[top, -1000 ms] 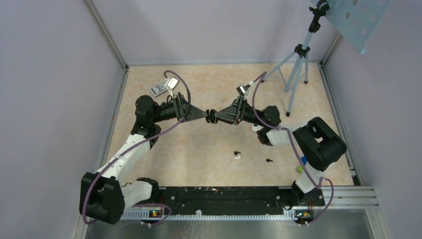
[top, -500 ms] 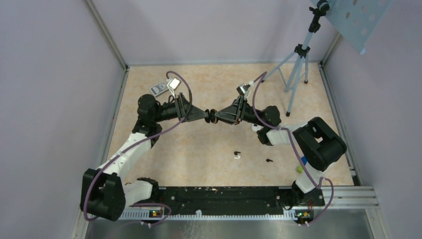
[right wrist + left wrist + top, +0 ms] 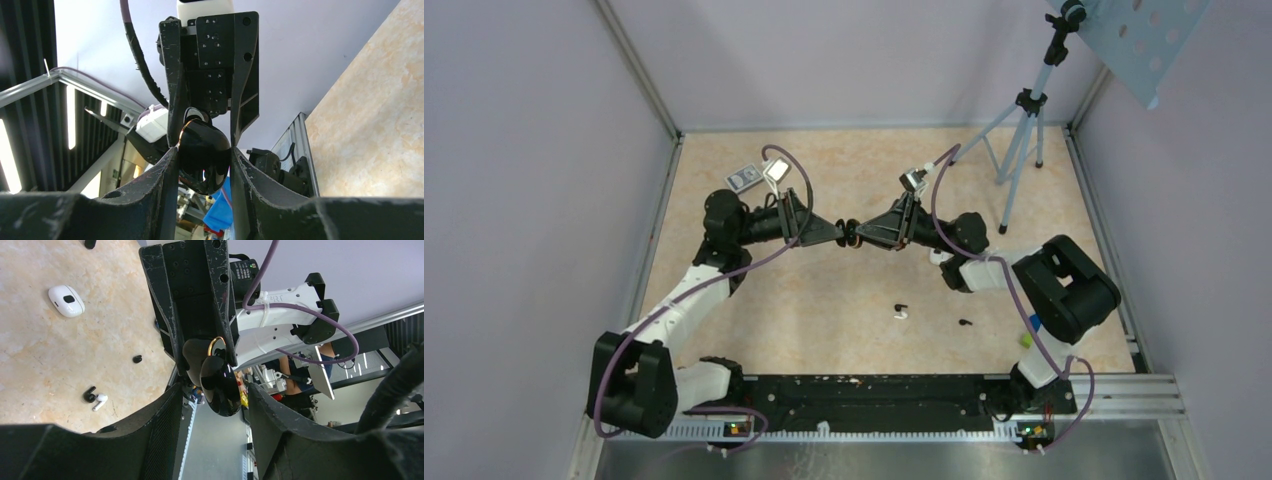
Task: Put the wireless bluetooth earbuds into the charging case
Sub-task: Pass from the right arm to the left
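A glossy black charging case (image 3: 202, 160) is held in the air over the middle of the table. My right gripper (image 3: 202, 154) is shut on it, both pads pressed to its sides. My left gripper (image 3: 212, 392) faces it head-on and is open, its fingers on either side of the case (image 3: 220, 385) with gaps. The two grippers meet in the top view: left (image 3: 841, 232), right (image 3: 857, 237). On the table lie a black earbud (image 3: 899, 306) touching a white earbud (image 3: 902, 315), and another black earbud (image 3: 965, 322) to their right.
A white earbud case (image 3: 66, 294) lies on the table under the right arm. A tripod (image 3: 1022, 130) stands at the back right. A grey device (image 3: 743, 178) lies at the back left. A green ball (image 3: 1026, 339) and a blue block (image 3: 1034, 322) sit by the right arm's base.
The left arm's elbow and wrist have shifted slightly toward the back right. The grippers stay met at the case and the right arm has not moved.
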`<action>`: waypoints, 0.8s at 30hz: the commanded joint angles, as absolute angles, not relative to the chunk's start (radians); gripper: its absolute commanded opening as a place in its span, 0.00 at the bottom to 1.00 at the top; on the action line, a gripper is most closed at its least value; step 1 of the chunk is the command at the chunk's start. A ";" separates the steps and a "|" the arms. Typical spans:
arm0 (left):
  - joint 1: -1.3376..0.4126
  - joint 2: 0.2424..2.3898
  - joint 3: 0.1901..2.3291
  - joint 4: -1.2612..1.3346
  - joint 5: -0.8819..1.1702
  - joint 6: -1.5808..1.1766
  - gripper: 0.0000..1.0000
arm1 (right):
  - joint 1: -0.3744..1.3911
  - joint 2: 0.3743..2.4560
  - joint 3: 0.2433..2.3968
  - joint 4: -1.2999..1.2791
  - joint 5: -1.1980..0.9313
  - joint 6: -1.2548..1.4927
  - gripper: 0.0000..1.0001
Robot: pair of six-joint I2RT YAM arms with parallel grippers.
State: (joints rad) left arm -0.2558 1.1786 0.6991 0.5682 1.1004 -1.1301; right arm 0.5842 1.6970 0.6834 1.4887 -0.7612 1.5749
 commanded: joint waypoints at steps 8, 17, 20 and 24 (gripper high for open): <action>-0.258 1.200 0.701 0.673 1.118 -1.137 0.48 | 0.584 1.708 0.725 1.648 -0.750 1.571 0.00; -0.265 1.212 0.692 0.724 1.124 -1.178 0.47 | 0.589 1.715 0.736 1.649 -0.750 1.572 0.00; -0.266 1.211 0.691 0.724 1.121 -1.176 0.45 | 0.590 1.716 0.737 1.647 -0.751 1.573 0.00; -0.268 1.215 0.694 0.724 1.121 -1.177 0.39 | 0.593 1.715 0.739 1.645 -0.752 1.571 0.00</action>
